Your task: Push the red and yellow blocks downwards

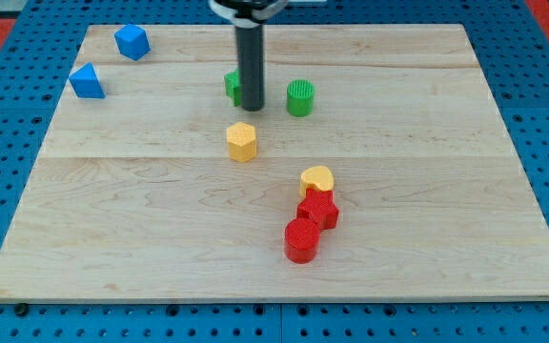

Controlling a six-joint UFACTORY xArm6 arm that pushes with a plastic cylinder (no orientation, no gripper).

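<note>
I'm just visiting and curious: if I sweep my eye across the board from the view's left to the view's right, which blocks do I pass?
Blue triangular block → blue cube-like block → yellow hexagonal block → green cylinder. The cluster of red and yellow blocks overlaps that cylinder's column, so I leave it out, as I do the green block half hidden behind my tip.

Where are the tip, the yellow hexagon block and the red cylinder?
my tip (251, 106): camera view, rod's very end.
yellow hexagon block (241, 141): camera view, front face.
red cylinder (301, 240): camera view, its side.

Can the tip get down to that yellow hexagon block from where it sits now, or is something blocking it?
Probably yes. My tip sits just above the yellow hexagon block, with bare board between them. The green blocks flank the tip, not the path.
</note>
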